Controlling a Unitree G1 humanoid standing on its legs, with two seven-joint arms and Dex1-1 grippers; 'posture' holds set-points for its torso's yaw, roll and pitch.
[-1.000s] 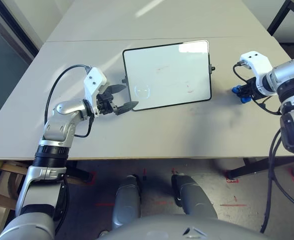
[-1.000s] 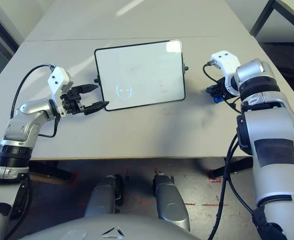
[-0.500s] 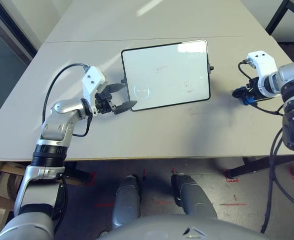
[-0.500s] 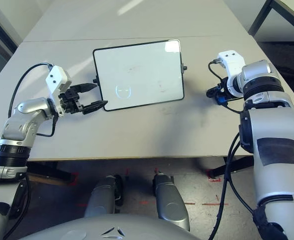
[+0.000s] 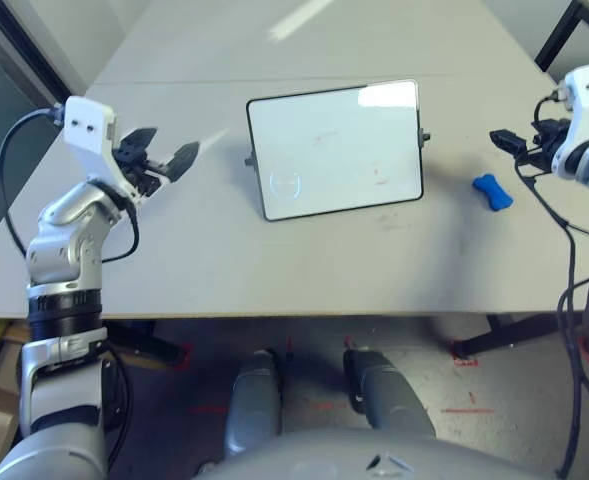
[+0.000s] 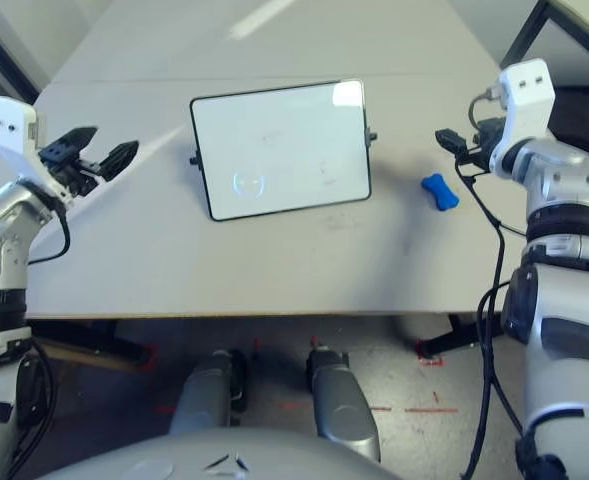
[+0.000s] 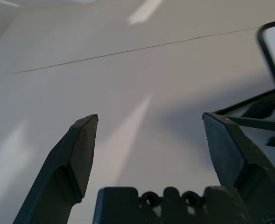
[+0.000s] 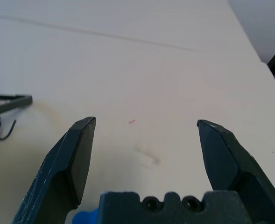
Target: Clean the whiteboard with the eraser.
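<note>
The eraser (image 5: 493, 192) lies on the table (image 5: 324, 270), right of the whiteboard (image 5: 336, 150). Both end effectors, left (image 7: 150, 116) and right (image 8: 146, 120), are spread wide and empty, the right one near the eraser.

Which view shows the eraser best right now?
Left eye view: the eraser lies whole and unobstructed on the table, right of the board. The right eye view shows it whole too, about as well. The right wrist view catches only a blue bit beside the pincer's base; I can't find it in the left wrist view.
</note>
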